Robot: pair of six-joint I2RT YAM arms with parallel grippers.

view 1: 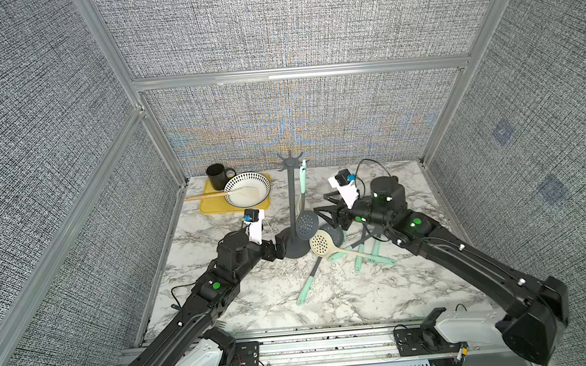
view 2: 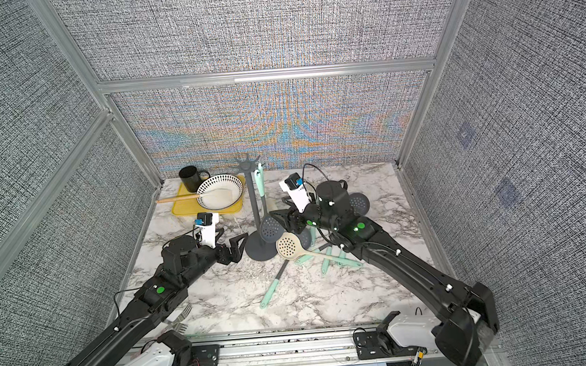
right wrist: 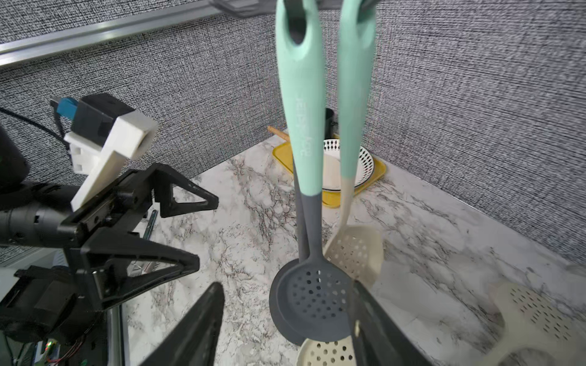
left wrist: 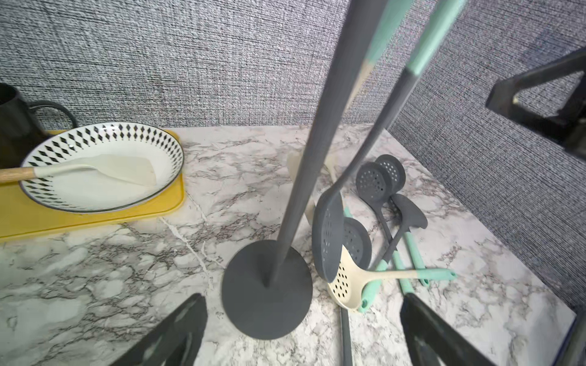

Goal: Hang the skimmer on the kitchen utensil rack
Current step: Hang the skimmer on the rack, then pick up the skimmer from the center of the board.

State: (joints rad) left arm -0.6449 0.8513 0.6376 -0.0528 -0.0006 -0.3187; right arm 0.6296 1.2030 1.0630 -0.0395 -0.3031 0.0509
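The dark grey kitchen utensil rack (view 1: pixel 292 205) stands mid-table on its round base (left wrist: pixel 266 291). In both top views the skimmer, with a mint handle (view 1: pixel 303 179) and a dark perforated head (view 2: pixel 270 227), hangs from a crown hook. Its handle hole (right wrist: pixel 296 28) sits over that hook. My right gripper (right wrist: pixel 285 326) is open, its fingers clear of the skimmer, off to its right. My left gripper (left wrist: pixel 304 339) is open just in front of the base, holding nothing.
A beige slotted utensil (right wrist: pixel 355 253) hangs beside the skimmer. Several mint-handled utensils, among them a beige skimmer (view 1: pixel 323 242), lie right of the base. A yellow tray (view 1: pixel 211 208) at the back left carries a patterned bowl (view 1: pixel 247 189) and a black mug (view 1: pixel 216 176).
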